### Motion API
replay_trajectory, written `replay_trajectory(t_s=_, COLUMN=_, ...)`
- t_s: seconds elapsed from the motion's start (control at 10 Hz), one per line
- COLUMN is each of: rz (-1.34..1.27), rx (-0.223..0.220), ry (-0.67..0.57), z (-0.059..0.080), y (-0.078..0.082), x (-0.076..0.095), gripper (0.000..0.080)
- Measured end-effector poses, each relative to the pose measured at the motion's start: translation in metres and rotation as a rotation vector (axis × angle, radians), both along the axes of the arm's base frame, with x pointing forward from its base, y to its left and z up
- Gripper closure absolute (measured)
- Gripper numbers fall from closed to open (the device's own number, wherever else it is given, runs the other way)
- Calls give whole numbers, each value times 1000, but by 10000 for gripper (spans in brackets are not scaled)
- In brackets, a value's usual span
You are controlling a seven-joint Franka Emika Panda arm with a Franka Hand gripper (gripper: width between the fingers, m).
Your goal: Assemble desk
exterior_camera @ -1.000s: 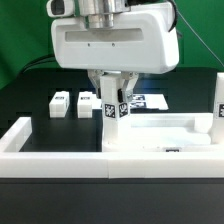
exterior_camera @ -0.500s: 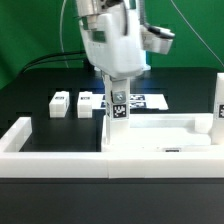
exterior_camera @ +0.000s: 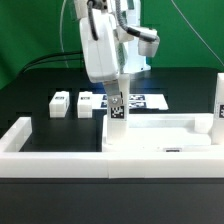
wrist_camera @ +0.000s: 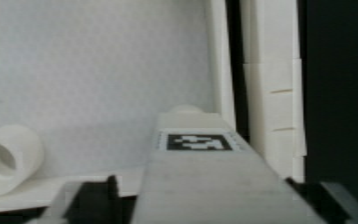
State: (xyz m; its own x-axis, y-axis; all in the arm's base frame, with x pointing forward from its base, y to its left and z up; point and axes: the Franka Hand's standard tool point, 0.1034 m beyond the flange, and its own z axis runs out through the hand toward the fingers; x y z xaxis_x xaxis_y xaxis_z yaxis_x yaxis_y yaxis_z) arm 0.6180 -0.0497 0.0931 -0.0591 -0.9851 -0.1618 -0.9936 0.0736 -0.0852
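Two views, neither sharp. Tabletop point(exterior_camera: 170, 128) lies on the black table point(exterior_camera: 30, 95) at the claw's point(exterior_camera: 116, 97) 4 o'clock in the exterior view. Upright leg post point(exterior_camera: 117, 113) stands on its 8 o'clock corner, top hidden between the claw's fingers point(wrist_camera: 94, 200). Can't tell if they're pinching it or just off.

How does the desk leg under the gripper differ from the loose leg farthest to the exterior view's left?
The corner leg stands upright on the tabletop; the leftmost leg sits low on the black table, off the tabletop. The gripper straddles the corner leg; the leftmost leg is untouched. Both are white with black-and-white tags.
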Motion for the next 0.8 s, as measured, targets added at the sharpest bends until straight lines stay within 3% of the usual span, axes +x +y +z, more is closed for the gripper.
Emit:
replay_trajectory(t_s=0.1, rz=71, rx=-6, ry=-2, z=2, y=2, x=2, gripper=217)
replay_trajectory(t_s=0.2, rz=133, rx=-12, ry=-13, z=3, y=3, x=3, gripper=217)
replay_trajectory(t_s=0.3, rz=199, rx=-18, ry=-23, z=2, y=3, x=3, gripper=162)
replay_trajectory(t_s=0.6, rz=445, rx=-45, ry=-56, z=2, y=3, x=3, gripper=153)
replay_trajectory(t_s=0.8, rz=776, rx=-107, ry=-62, z=7, y=3, x=5, gripper=151)
